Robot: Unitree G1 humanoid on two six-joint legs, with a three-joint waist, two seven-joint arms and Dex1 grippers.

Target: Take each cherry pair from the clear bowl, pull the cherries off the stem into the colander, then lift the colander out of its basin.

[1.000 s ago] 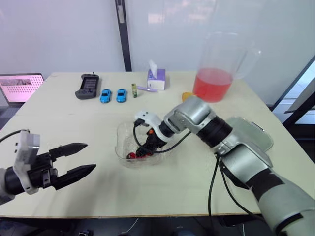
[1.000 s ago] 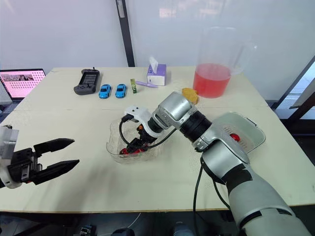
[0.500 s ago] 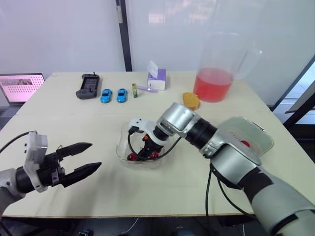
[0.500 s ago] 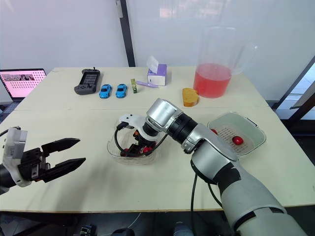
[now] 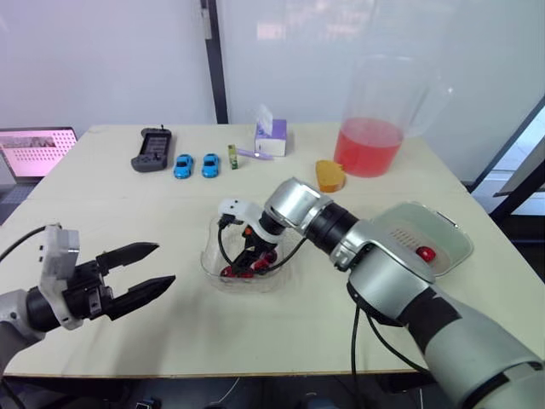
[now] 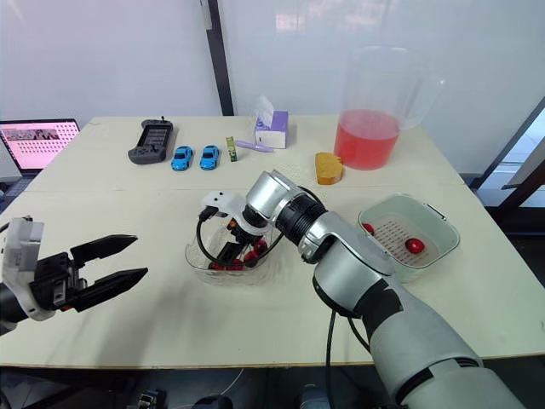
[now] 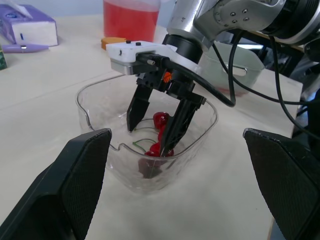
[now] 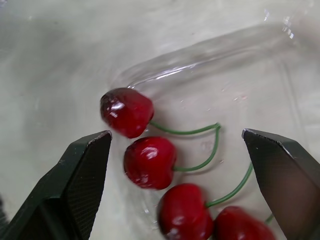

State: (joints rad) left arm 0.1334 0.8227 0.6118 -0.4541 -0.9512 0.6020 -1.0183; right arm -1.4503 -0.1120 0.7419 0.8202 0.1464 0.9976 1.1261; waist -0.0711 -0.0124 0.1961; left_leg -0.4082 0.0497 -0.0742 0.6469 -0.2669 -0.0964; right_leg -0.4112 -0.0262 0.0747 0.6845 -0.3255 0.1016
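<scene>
A pale beige table [image 6: 128, 192] before a white wall bears the clear plastic bowl [image 6: 196, 258] near its middle. In the bowl the red cherry pairs [image 8: 149, 162] lie flat, green stems stretched along its floor, between the wide-spread, empty black fingers of the right gripper [image 7: 148, 139] dipping into it. Left of the bowl, well apart, the left gripper [image 6: 139, 257] hovers with fingers parted, empty; the white perforated colander [image 6: 393, 232] sits to the bowl's right.
</scene>
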